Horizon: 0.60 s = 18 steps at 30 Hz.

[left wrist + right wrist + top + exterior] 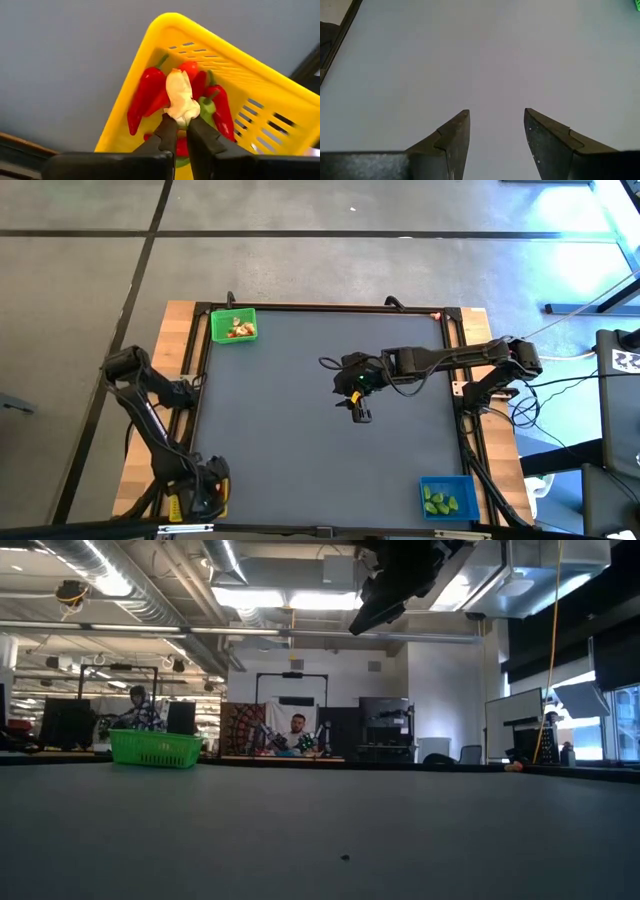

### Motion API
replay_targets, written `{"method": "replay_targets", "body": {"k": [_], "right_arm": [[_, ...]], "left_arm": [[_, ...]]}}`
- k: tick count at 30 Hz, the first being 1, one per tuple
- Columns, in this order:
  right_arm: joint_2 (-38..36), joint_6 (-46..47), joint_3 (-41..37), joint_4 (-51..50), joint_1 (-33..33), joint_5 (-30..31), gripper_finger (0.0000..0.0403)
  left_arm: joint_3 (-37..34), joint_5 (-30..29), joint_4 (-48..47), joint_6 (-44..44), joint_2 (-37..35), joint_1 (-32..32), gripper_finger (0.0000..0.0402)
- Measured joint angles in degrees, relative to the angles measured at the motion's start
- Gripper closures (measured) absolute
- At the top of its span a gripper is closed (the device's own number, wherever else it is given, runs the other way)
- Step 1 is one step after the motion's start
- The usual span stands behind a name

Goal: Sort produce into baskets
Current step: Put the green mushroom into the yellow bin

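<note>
In the left wrist view the yellow basket [235,75] holds several red pepper pieces [145,95] and one pale produce piece [179,95] on top of them. My left gripper [181,125] is shut on that pale piece, at the table's near left corner [205,488]. My right gripper [358,412] hangs open above the middle of the table with nothing between its fingers [496,125]. The green basket [234,326] at the far left holds pale and orange pieces. The blue basket [446,497] at the near right holds green pieces. My left gripper pinches the pale piece by one end [182,118] between its two fingertips. The fingers come from above, pointing down into the yellow basket. The rest of the piece lies out over the red peppers; whether it still rests on them I cannot tell.
Wooden borders and a black frame [330,307] edge the dark mat. The mat between the three baskets is bare [300,450]. In the low view the right arm [385,590] hangs at the top, and people sit at desks in the room behind.
</note>
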Motion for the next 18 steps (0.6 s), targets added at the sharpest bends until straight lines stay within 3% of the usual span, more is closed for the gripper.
{"method": "replay_targets", "body": {"k": [12,18], "right_arm": [[-0.04,-3.09,0.08,-4.62,-0.02,0.04,0.0214],[-0.11,-7.72,1.46,-8.81,-2.59,0.86,0.0214]], "left_arm": [[0.17,0.39,-0.42,2.49,-13.99,1.12,0.0376],[0.21,-8.81,-2.23,4.01,-22.59,5.11,0.0372]]}}
